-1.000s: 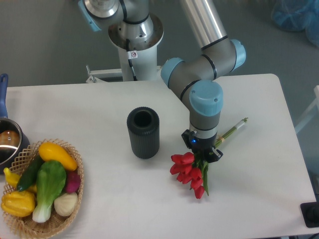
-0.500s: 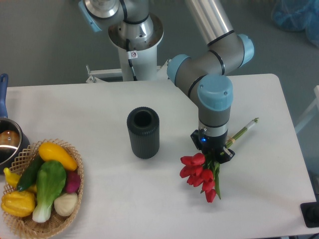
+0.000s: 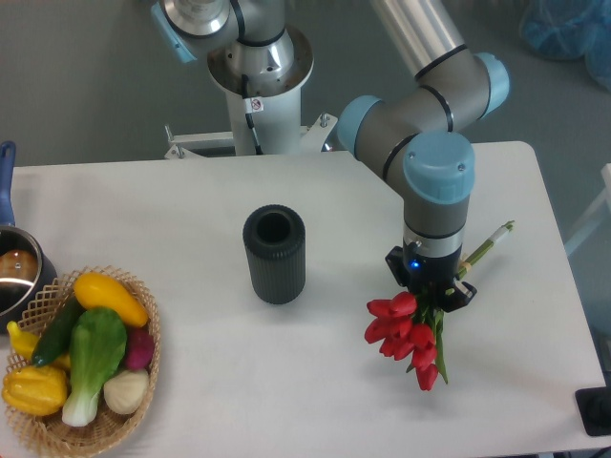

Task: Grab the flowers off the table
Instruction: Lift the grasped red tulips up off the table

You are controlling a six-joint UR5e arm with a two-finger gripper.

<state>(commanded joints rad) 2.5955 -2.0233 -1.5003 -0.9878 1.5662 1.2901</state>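
The gripper (image 3: pixel 431 291) was found clenched on the flowers (image 3: pixel 409 329), its grip falling where the stems meet the leaves. It pointed straight down from the arm's grey wrist, so the camera saw it mostly from above and the fingers themselves were largely hidden by the wrist housing. A small blue light showed on the gripper body.

The red tulip heads lay in a cluster just below and slightly left of the gripper as seen by the camera, trailing away toward the near edge of the table (image 3: pixel 191 382). The pale green stems ran out on the opposite side, up and to the right of the gripper, toward the table's right edge. The bunch sat at a slant across the gripper. It was clear of the tabletop.

The dark ribbed vase (image 3: pixel 274 254) stood upright, mouth open to the camera, well apart to the left of the gripper. A wicker basket (image 3: pixel 38 425) of vegetables occupied the near left corner, far to the gripper's left. A pot (image 3: pixel 17 277) with a blue handle sat at the left edge, just behind the basket.
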